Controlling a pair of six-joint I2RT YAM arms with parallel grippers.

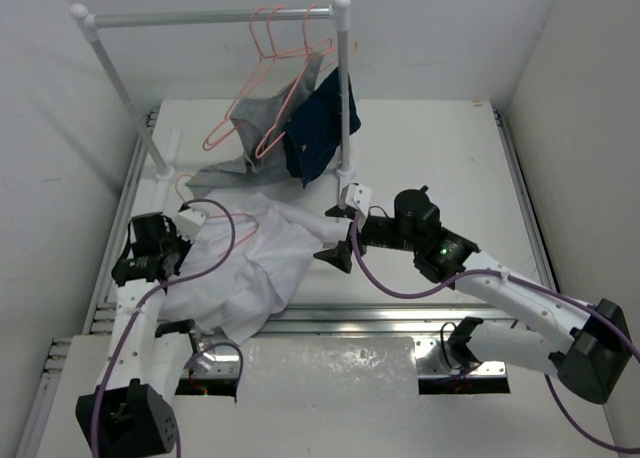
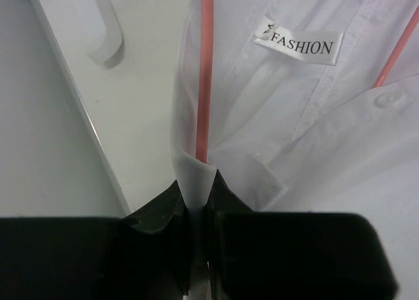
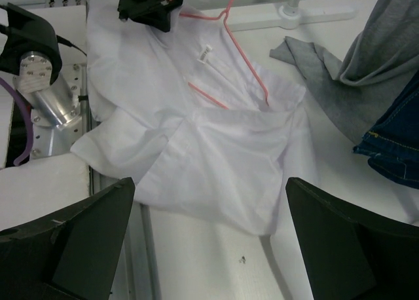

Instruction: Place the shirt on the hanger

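White crumpled shirt (image 1: 255,258) over pink hanger (image 2: 204,84), grey garment (image 3: 314,61) beside, left gripper (image 2: 196,192) jaws pinching fold, perhaps wire, right gripper (image 3: 208,188) jaws apart

**White, pink, grey and blue**

The shirt (image 1: 250,268) is plain white, with no pattern. Its label (image 2: 298,46) is white with black letters. The hanger (image 2: 205,84) is salmon pink, the same as the spare hangers (image 1: 268,48) on the pale grey rail (image 1: 200,17). The grey garment (image 3: 373,57) is plain. The navy garment (image 1: 322,128) is dark blue, with lighter stitching at its hem. The desk (image 1: 430,158) is white. The left tool (image 2: 196,247) and the right tool (image 3: 209,241) are black, and the cables (image 1: 395,292) are purple.
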